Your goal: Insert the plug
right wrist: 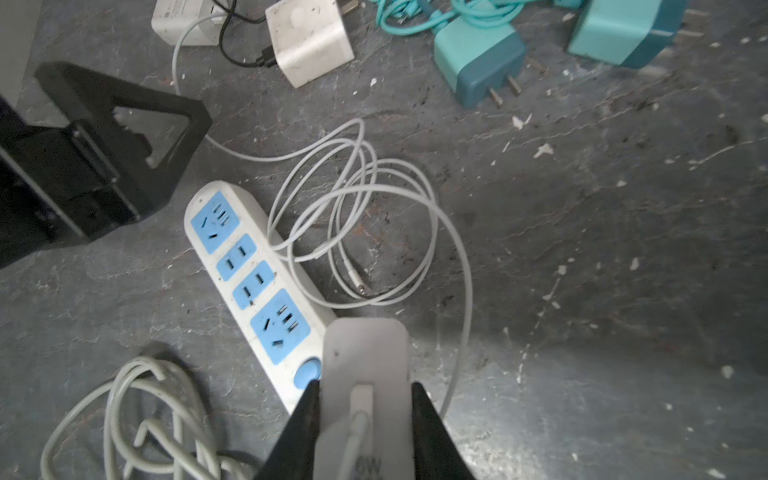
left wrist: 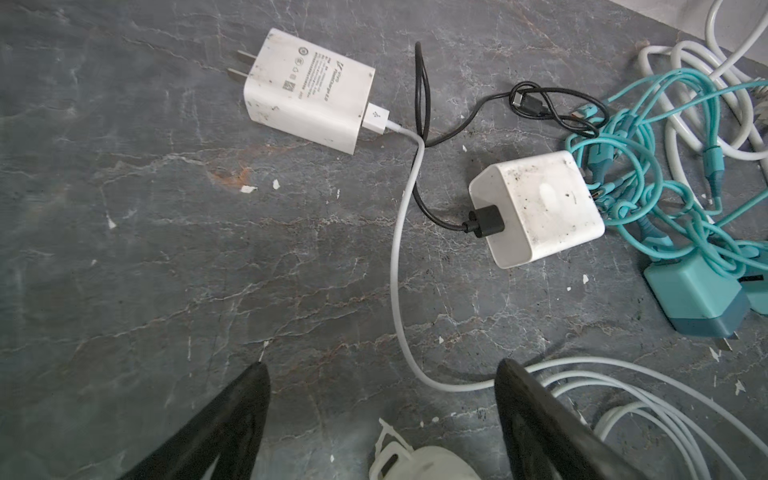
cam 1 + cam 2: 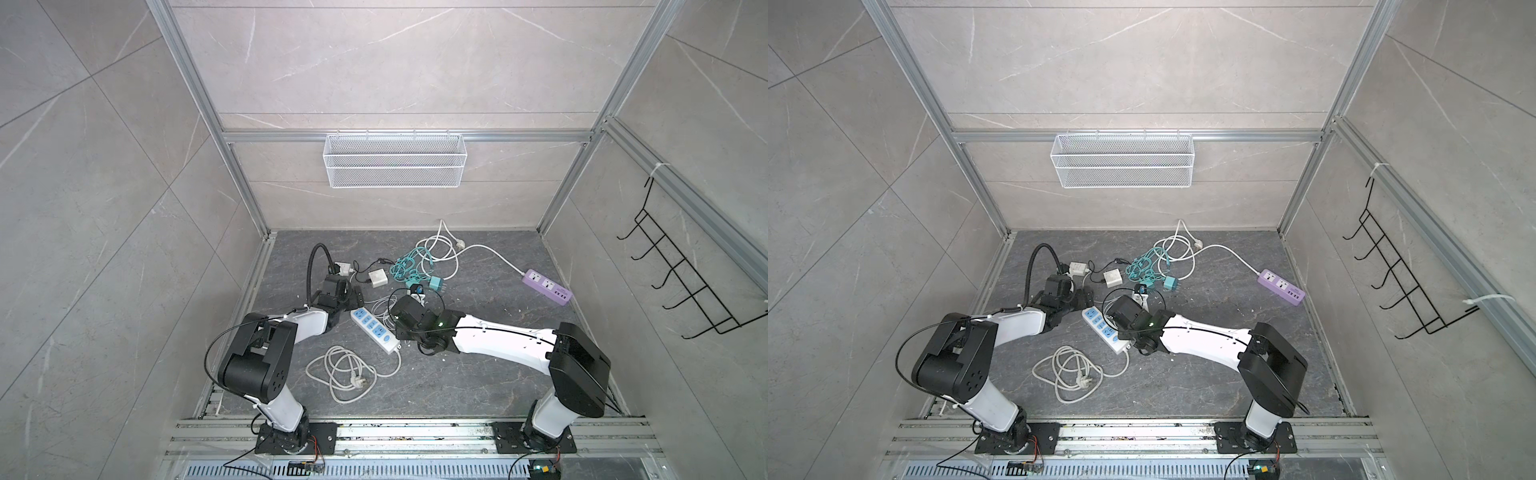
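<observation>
Two cable coils [image 1: 374,199] beside power strip [image 1: 232,249] | right hand [image 1: 365,388] clamped on charger [image 1: 365,353] | left hand [image 2: 382,370] apart

Dark tabletop [image 3: 478,390] carries white power strip [image 3: 374,330], purple strip [image 3: 546,286], chargers [image 2: 307,91], teal cables [image 3: 405,266].

Item: left arm [image 3: 309,325], right arm [image 3: 498,337]. White shells, black joint housings, thin black cables tied alongside, black screwed base plates [image 3: 324,436]; ribbed black hose [image 3: 309,270] at left wrist, green light [image 3: 441,323] at right.

Soft, even light, faint shadows; top views bow at edges; right tool [image 1: 365,385] blurs near lens
</observation>
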Available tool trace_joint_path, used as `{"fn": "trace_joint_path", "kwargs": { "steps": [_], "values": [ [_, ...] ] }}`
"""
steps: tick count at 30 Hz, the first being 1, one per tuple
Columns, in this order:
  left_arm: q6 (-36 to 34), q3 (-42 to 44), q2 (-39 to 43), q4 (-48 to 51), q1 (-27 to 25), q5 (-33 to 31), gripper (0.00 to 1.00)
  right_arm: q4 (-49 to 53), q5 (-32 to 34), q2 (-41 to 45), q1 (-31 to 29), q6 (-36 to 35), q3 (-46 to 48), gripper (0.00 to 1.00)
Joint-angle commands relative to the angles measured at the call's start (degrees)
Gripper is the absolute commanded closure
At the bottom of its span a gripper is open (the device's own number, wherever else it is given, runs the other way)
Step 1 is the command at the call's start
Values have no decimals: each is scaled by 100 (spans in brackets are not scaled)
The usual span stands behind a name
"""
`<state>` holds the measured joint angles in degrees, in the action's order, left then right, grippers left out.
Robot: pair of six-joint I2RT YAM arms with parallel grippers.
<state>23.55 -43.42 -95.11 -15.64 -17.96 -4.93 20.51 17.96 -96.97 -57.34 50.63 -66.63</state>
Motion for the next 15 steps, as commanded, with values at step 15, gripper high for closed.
{"fn": "trace_joint_path", "kwargs": {
  "steps": [15],
  "values": [
    [79, -124, -181, -595, 29, 441, 16, -795, -866, -603, -530, 346, -206, 88]
  ]
}}
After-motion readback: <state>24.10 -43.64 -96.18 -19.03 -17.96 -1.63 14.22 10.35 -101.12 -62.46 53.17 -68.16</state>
